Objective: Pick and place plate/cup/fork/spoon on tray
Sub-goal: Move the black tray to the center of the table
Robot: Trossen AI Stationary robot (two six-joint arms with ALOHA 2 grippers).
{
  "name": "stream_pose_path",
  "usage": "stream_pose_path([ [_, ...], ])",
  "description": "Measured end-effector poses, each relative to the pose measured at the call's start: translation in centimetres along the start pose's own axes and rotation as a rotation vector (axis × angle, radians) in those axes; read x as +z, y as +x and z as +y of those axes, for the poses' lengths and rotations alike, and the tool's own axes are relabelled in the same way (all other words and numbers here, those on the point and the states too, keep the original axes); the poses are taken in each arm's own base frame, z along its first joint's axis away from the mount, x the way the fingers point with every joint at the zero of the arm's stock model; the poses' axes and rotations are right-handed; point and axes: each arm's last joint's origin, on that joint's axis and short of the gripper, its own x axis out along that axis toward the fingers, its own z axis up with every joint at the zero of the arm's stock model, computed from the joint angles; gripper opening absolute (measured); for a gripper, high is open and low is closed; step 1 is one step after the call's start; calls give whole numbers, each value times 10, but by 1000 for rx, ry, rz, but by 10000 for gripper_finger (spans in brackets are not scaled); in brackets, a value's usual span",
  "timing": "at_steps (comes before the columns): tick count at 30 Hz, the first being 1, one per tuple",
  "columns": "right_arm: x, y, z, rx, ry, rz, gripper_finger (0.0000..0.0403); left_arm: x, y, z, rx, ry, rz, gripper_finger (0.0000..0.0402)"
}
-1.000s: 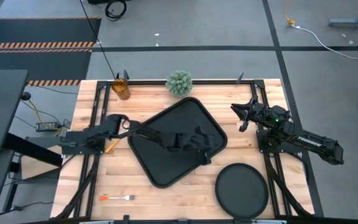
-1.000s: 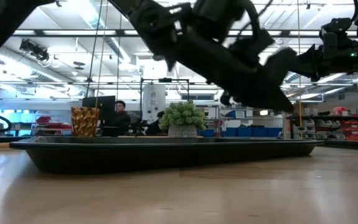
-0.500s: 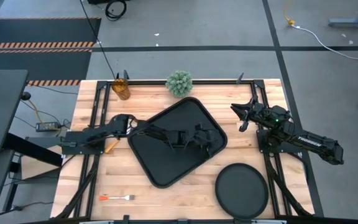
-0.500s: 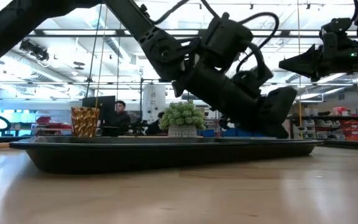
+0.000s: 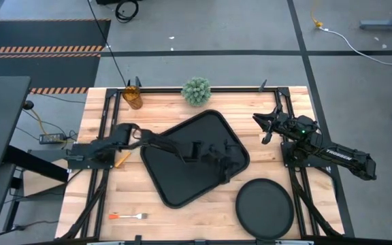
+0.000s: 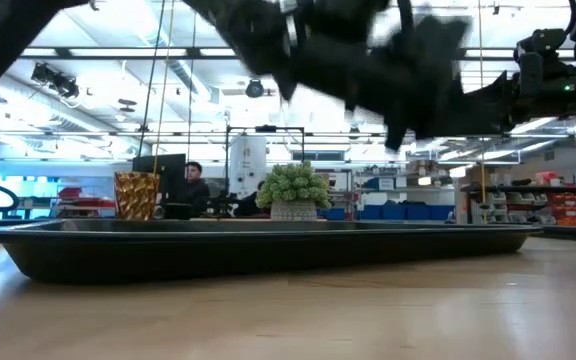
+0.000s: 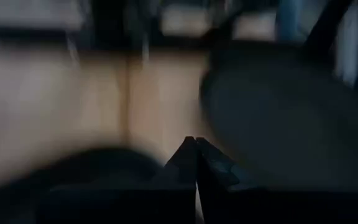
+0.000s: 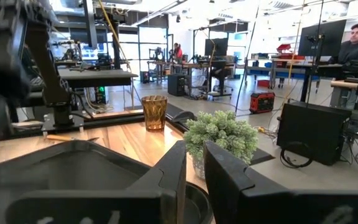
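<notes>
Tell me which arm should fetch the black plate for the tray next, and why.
Left, probably. The left hand hangs over the tray's near right corner, fingers shut, right beside the plate, which lies off the tray. The right hand waits by the far right edge, farther from the plate.

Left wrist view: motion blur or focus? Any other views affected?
Left wrist view: smeared throughout, plate only a dark blob. Low view: left arm streaked, tray and cup crisp, so it looks like motion. High and right wrist views: sharp except the left arm.
</notes>
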Motion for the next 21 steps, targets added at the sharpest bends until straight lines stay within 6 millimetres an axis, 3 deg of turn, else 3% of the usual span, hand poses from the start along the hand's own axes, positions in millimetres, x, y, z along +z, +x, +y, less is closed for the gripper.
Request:
stream_pose_path([
  [2,0,0,0,0,0,1,61,12,-7,3,8,19,-29,5],
  [8,0,0,0,0,0,0,61,14,-10,9,19,26,-21,5],
  [18,0,0,0,0,0,0,61,9,-9,-19,-34,70,17,5],
  [21,0,0,0,0,0,0,61,9,-9,-19,-31,71,9,5],
])
